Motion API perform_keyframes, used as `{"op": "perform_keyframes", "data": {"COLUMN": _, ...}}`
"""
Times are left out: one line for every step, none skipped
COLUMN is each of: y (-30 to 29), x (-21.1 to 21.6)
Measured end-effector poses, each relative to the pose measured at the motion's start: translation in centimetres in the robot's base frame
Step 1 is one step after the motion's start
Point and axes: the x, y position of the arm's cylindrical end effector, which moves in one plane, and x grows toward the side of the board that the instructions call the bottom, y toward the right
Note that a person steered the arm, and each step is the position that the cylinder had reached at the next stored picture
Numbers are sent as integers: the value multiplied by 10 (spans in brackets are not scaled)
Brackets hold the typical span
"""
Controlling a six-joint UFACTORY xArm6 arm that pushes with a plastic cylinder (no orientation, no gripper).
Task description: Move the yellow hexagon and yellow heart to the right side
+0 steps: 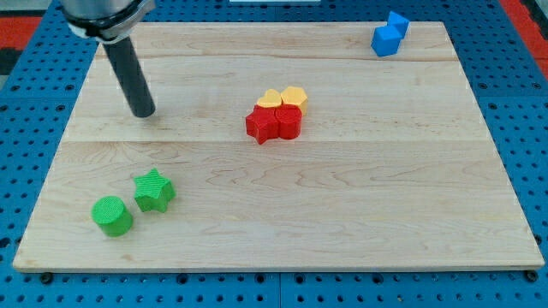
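**No readable text on counter or blocks**

No words, nos., brand marks or signs legible anywhere in camera view. Wooden counter (342, 214) shows bare grain only; blue pegboard (26, 128) around it carries holes, no lettering. Coloured blocks, incl. yellow hexagon (294, 97) and yellow heart (271, 99), have plain unmarked faces. Dark rod's shaft also blank, w/ no label seen.

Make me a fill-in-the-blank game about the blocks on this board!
1. The two yellow blocks touch two ____ blocks.
2. The green star sits beside a green ____.
3. The two blue blocks sit near the view's top ____ corner.
4. My tip is to the view's ____ of the yellow blocks.

Missing words: red; cylinder; right; left
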Motion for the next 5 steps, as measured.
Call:
{"op": "perform_keyframes", "data": {"y": 42, "x": 0}}
{"op": "perform_keyframes", "data": {"y": 95, "x": 0}}
{"op": "perform_keyframes", "data": {"y": 151, "x": 0}}
{"op": "perform_keyframes", "data": {"y": 220, "x": 2}}
{"op": "perform_keyframes", "data": {"y": 272, "x": 4}}
